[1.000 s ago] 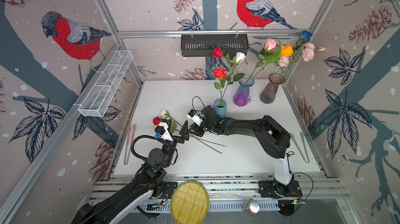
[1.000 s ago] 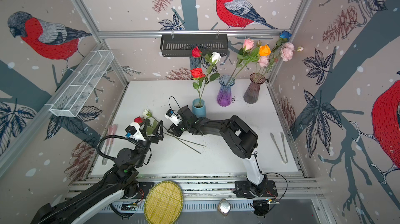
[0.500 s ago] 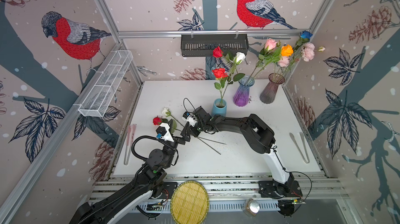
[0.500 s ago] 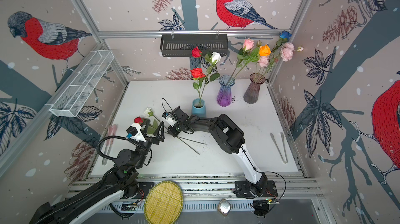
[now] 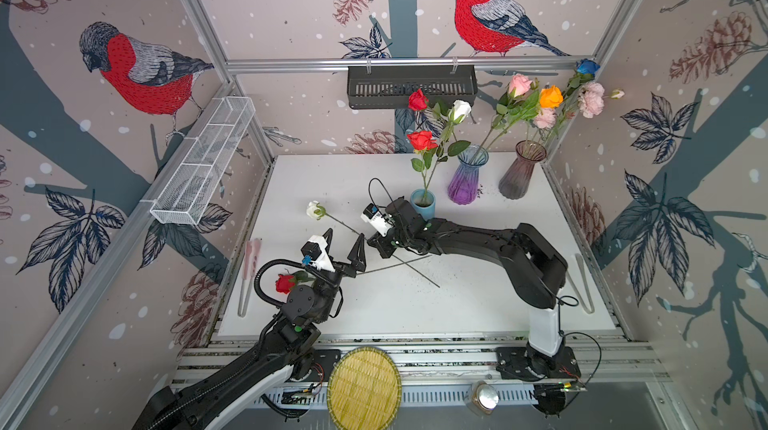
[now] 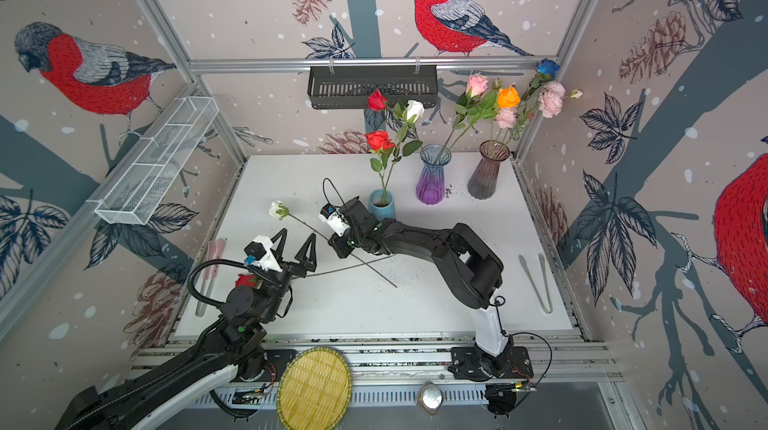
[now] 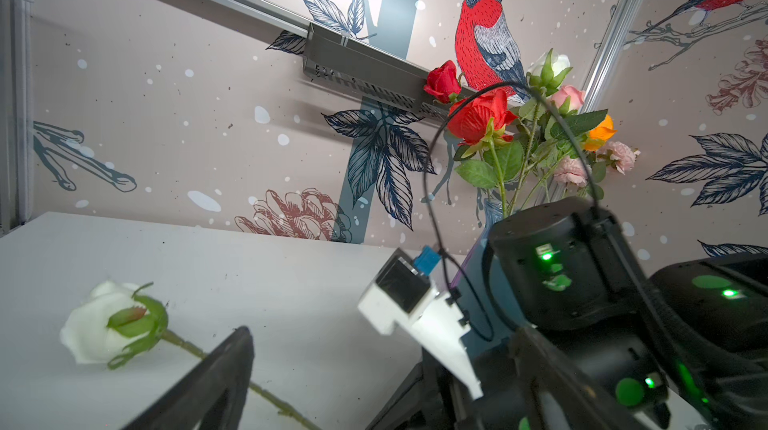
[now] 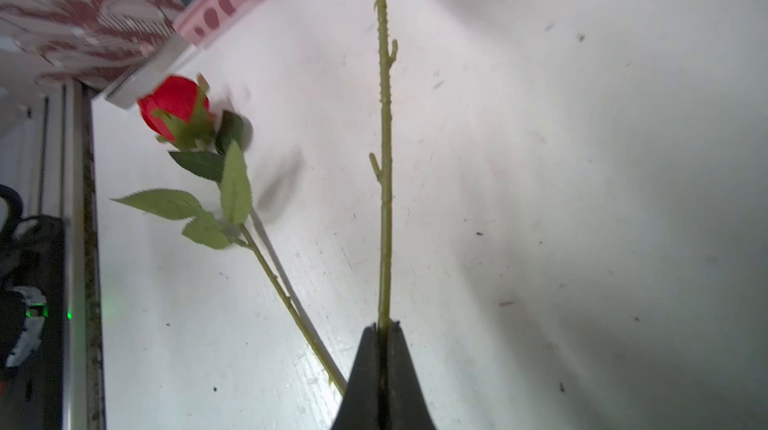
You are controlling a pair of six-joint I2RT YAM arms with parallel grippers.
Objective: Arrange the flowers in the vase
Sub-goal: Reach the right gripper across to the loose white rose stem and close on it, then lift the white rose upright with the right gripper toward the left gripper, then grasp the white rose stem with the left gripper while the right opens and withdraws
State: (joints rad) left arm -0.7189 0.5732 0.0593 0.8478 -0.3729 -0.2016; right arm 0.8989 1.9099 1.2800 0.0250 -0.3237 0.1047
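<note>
Near the surface's [image 5: 478, 311] left side, the right hand [image 8: 383, 330] has clamped onto the white rose's [image 5: 314, 210] stem; earlier it was parted. Left hand [image 5: 344, 247] stays spread beside it.

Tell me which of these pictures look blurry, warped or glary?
Right wrist view: the red rose on the table is smeared, while the stem in the right gripper stays crisp. Left wrist view: bright glare on the back wall, near finger soft. Both top views: sharp, frame posts bowed.
</note>
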